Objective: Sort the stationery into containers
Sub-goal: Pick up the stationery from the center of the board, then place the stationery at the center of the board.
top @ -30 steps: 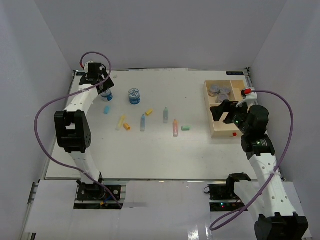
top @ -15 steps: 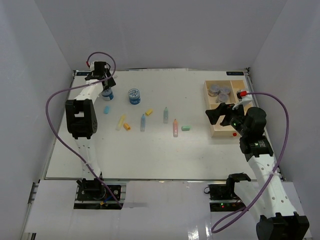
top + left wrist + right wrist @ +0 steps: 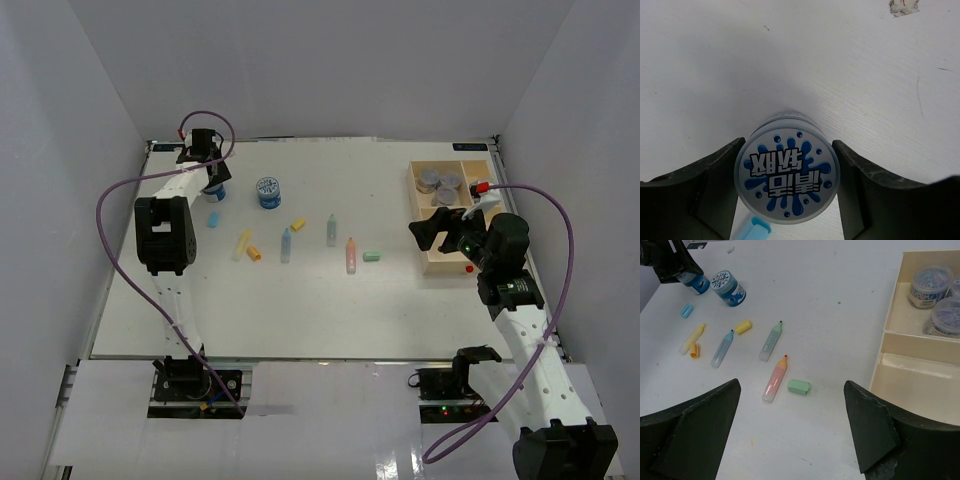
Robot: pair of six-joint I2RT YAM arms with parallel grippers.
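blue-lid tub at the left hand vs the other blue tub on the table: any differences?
Tub at the left hand sits between the left hand's fingers, at the far-left corner; the free tub stands alone, nearer the table's middle, nothing around it. The first has a small blue cap close by it; the free tub does not. Both are upright round tubs with blue-splash white lids, outside the wooden tray.

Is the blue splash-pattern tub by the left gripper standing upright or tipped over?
Upright: in the left wrist view the tub shows its round printed lid face-on, standing on the table between the left gripper's fingers.

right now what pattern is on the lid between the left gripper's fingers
Blue splashes with white lettering on the grey lid, clearest in the left wrist view.
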